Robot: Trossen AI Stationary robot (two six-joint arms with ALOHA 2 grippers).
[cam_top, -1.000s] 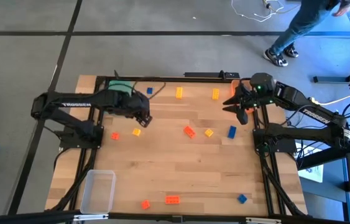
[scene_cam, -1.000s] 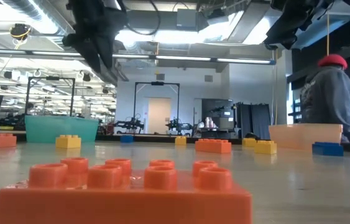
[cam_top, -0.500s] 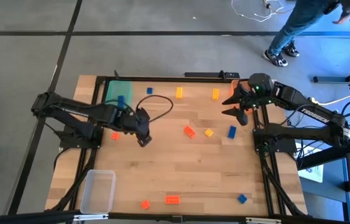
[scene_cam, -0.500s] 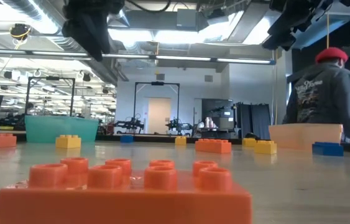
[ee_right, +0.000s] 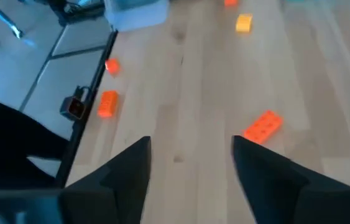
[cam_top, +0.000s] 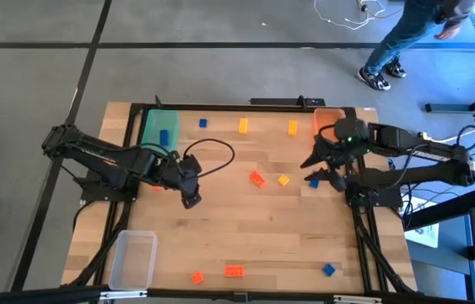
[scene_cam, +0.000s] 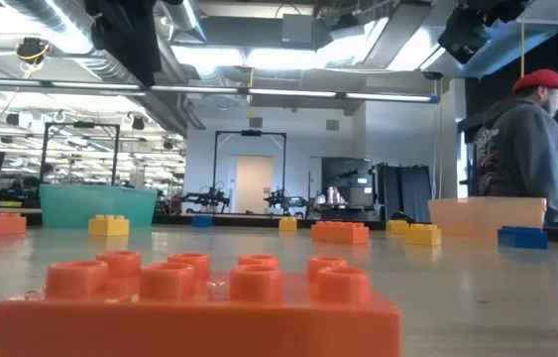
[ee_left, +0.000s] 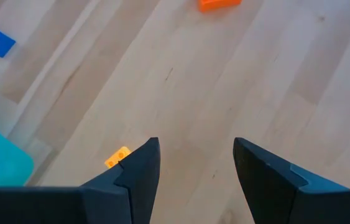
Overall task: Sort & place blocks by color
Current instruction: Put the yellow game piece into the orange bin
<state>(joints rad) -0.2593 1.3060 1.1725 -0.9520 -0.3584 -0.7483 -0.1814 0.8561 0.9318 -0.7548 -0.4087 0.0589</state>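
Both arms have shifted, the left gripper (cam_top: 188,200) spread and empty near a yellow block (ee_left: 118,157), the right gripper (cam_top: 321,171) spread above scattered blocks (cam_top: 256,178), light, rigid, best pinched across flat sides.

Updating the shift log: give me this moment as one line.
left claw: open, empty, over bare table near yellow block | right claw: open, empty, over blue block by orange tray | green tray: one blue block inside
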